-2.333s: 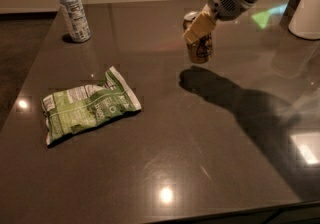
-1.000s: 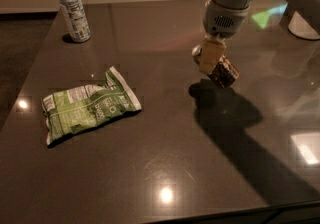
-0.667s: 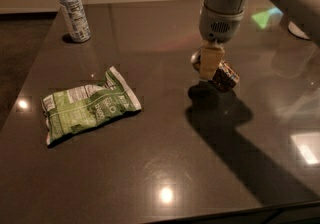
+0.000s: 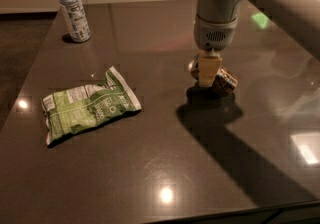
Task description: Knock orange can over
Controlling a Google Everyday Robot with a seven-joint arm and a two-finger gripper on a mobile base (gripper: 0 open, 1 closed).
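The orange can (image 4: 227, 81) lies tipped over on the dark table (image 4: 165, 158), right of the middle. Its orange-brown body points right and its silver end (image 4: 193, 66) points left. My gripper (image 4: 209, 72) hangs straight down from the grey wrist (image 4: 216, 23) and is right at the can, crossing in front of its middle. The arm reaches in from the upper right and casts a broad shadow on the table below the can.
A green snack bag (image 4: 87, 105) lies flat at the left middle of the table. A clear water bottle (image 4: 73, 10) with a white cap stands at the far left corner. The table's front edge runs along the bottom, its left edge beside the dark floor.
The can stood upright at the gripper 2.3 s ago; it now lies on its side. The arm has swung down and toward the camera and stands more upright over the can.
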